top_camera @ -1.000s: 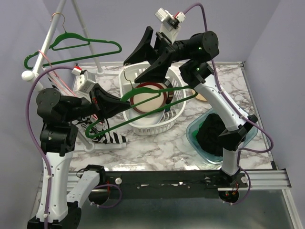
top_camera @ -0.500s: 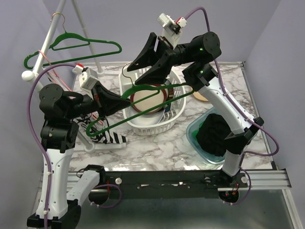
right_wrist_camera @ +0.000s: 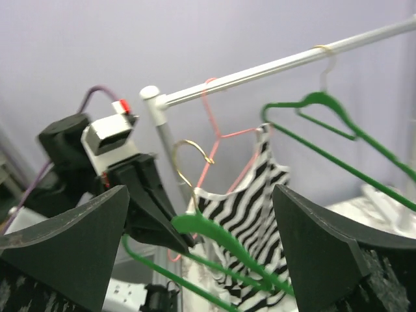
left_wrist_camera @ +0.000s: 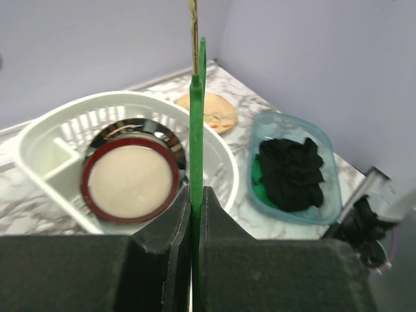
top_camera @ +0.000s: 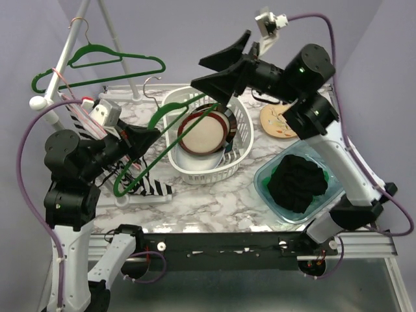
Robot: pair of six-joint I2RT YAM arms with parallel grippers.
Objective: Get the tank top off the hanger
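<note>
Two claws aloft: left claw (left_wrist_camera: 195,195) pinching bare green hanger (left_wrist_camera: 197,130); right claw (top_camera: 197,73) spread wide, empty; striped tank top (right_wrist_camera: 240,201) hanging under rack rail (right_wrist_camera: 260,67).

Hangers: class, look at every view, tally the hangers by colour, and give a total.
Green: 2 (hung green hanger, held green hanger)
Pink: 1 (pink hanger)
Total: 3
</note>
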